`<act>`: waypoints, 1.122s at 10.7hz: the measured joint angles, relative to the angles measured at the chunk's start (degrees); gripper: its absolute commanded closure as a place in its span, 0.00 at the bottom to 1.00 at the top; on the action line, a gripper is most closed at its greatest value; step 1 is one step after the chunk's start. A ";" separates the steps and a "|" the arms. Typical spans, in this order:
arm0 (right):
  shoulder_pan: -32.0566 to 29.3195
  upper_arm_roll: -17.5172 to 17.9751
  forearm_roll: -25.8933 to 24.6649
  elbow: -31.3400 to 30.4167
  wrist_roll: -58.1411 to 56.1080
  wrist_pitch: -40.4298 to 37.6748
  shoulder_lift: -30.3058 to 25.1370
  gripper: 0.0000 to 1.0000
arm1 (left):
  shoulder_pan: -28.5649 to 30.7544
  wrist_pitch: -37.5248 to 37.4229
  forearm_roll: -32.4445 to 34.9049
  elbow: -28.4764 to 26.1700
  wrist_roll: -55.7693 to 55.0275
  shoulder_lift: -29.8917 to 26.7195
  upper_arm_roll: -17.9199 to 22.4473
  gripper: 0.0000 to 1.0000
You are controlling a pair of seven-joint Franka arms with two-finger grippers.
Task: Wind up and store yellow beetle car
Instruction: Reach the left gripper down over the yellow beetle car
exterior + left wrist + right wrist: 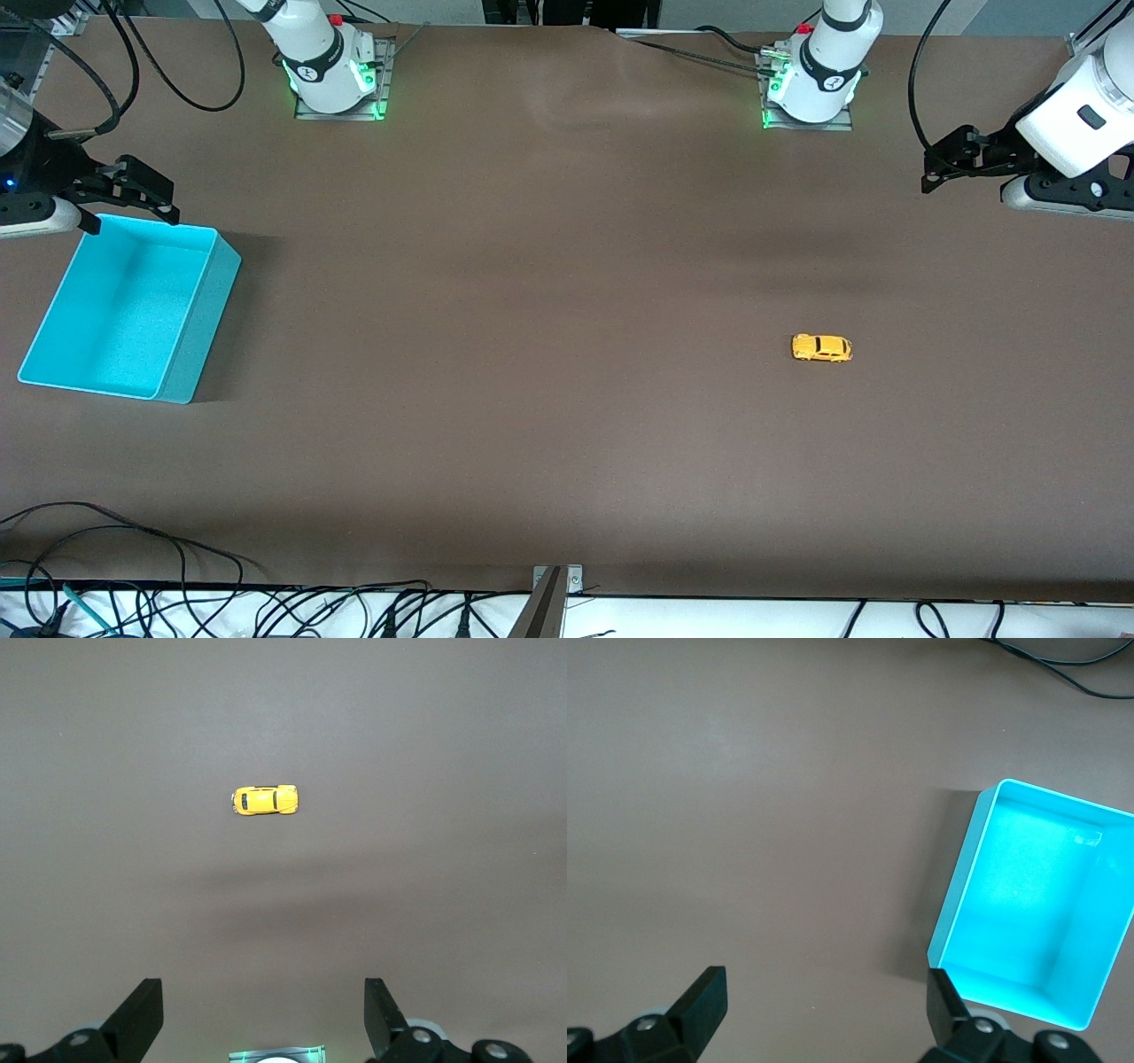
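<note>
The yellow beetle car (822, 347) stands on its wheels on the brown table, toward the left arm's end; it also shows in the left wrist view (265, 800). My left gripper (939, 168) is open and empty, up in the air near the table's end, well apart from the car; its jaws stand wide in the left wrist view (263, 1010). The turquoise bin (199, 328) sits empty at the right arm's end. My right gripper (133, 217) is open and empty, over the bin's farther rim; in the right wrist view (824, 997) the bin (961, 895) lies beside it.
The two arm bases (332, 71) (811, 84) stand along the table's edge farthest from the front camera. Loose black cables (133, 567) lie at the nearest edge, with a metal bracket (554, 607) at its middle.
</note>
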 measured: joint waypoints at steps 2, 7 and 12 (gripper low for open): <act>0.00 0.00 0.00 0.00 0.00 0.00 0.00 0.00 | -0.23 -0.03 0.00 0.00 0.00 0.00 -0.01 0.00; -0.01 -0.28 0.00 0.00 0.00 0.00 0.00 0.00 | -0.23 -0.13 0.00 0.00 0.00 0.14 0.12 0.00; -0.01 -0.36 0.00 0.00 0.00 -0.02 0.00 0.00 | -0.25 3.13 0.04 -0.02 0.13 5.45 0.31 0.00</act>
